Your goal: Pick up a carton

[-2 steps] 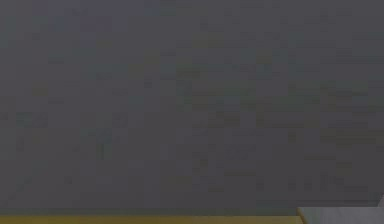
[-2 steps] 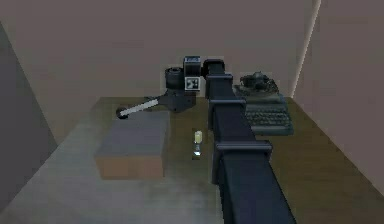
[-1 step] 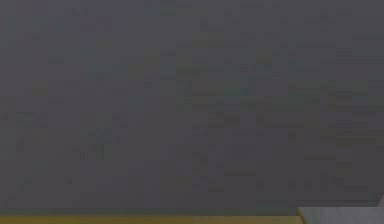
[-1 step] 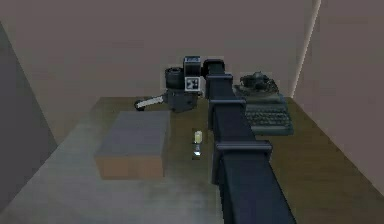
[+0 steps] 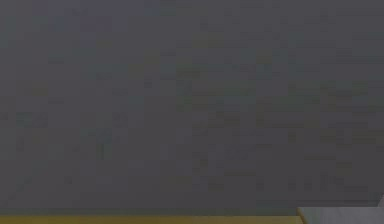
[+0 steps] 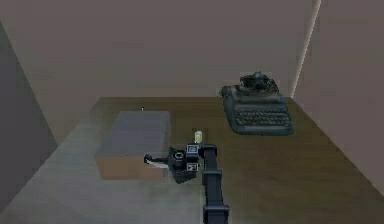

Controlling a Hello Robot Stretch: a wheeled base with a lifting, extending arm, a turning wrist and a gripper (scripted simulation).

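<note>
Arm side view: the carton (image 6: 133, 140) is seen as a grey-tan box on the table (image 6: 300, 172), in its left half, well apart from the typewriter (image 6: 258, 106) at the far right. The arm (image 6: 213, 190) is seen rising from the bottom edge, with the gripper (image 6: 153, 160) at the carton's near right corner. Whether it is touching, beside or over the box cannot be told. The state of the fingers cannot be told, nor whether anything is held, since the carton sits right behind them on the table.

Forward view: a plain grey wall (image 5: 190, 100) is faced.

Step judged: lining up on the carton for the grasp. The box looks wide against the fingers, so a corner or narrow edge is likely better taken than a full face. A slow approach is advised, so the box is not shoved leftward along the table. The lift is best made straight up, and the hold trusted only once the carton is seen clear of the table. A small pale thing (image 6: 199, 136) beyond the wrist, too small to name, is to be avoided.
</note>
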